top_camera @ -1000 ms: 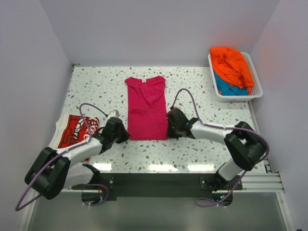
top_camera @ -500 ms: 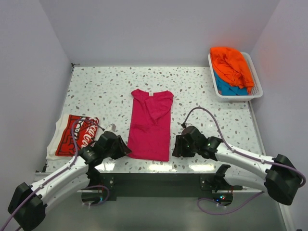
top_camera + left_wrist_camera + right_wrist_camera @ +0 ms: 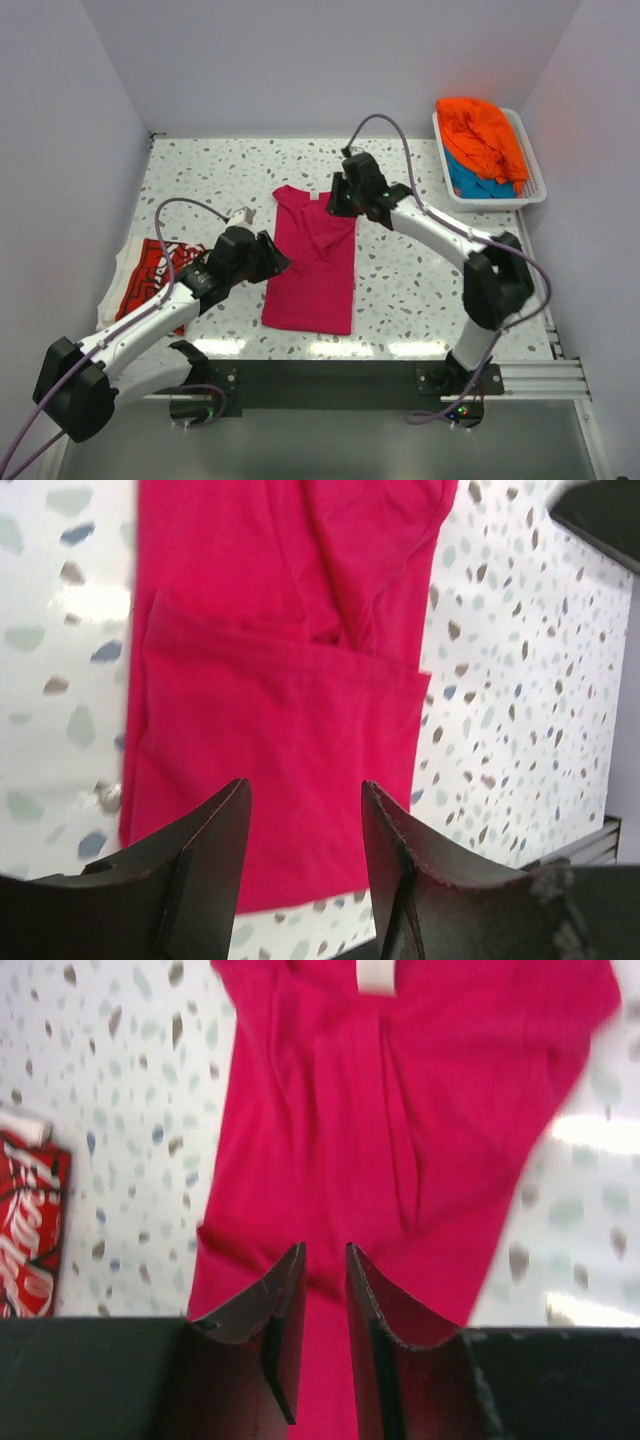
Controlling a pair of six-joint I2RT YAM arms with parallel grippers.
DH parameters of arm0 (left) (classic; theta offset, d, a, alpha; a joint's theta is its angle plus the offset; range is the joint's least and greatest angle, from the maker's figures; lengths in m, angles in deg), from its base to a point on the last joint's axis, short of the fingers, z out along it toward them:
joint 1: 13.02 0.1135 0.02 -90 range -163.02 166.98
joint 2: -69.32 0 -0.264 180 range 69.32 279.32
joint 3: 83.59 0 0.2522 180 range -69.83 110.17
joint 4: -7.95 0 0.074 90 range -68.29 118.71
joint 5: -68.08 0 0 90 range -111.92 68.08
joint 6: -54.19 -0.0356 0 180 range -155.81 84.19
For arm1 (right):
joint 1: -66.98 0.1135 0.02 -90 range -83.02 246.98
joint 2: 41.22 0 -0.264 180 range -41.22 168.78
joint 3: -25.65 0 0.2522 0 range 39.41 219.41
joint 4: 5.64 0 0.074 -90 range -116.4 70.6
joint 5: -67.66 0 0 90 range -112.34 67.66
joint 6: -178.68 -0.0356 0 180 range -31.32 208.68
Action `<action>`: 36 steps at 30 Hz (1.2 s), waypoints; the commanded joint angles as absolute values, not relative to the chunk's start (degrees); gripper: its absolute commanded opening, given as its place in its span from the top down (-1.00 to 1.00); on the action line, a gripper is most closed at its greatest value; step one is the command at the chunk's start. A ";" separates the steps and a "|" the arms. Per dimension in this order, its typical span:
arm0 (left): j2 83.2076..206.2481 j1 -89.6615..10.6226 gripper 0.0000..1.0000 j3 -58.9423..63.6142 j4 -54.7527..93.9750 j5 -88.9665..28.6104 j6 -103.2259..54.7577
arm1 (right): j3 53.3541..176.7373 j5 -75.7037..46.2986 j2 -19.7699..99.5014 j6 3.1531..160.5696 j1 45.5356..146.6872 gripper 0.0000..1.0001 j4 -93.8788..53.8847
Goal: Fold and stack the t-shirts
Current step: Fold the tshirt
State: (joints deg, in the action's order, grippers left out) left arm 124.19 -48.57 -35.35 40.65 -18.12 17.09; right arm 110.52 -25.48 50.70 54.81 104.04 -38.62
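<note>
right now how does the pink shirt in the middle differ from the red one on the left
The magenta shirt is plain; the red shirt carries a black print. The magenta shirt lies mid-table as a long narrow strip with its sleeves folded in; the red shirt sits at the left edge in a shorter, more compact fold. The magenta shirt shows almost whole; the red shirt is partly hidden by the left arm. Both lie flat on the speckled table.
</note>
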 commanded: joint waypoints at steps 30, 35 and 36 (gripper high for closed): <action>146.75 -36.49 0.04 -23.69 23.91 -28.95 11.38 | 148.31 -20.68 92.29 67.85 99.33 0.31 -45.33; 146.84 -36.49 0.04 -24.22 23.30 -28.95 11.47 | 147.69 -19.27 91.94 67.41 99.33 0.41 -44.01; 146.93 -36.49 0.04 -24.22 23.12 -29.04 11.65 | 147.69 -19.09 91.94 67.23 99.33 0.45 -43.84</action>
State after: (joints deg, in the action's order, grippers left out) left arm 146.73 -37.01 -25.78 26.75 -28.03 12.59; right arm 148.01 -20.93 91.93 67.09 99.54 -45.77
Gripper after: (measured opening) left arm 0.484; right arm 0.292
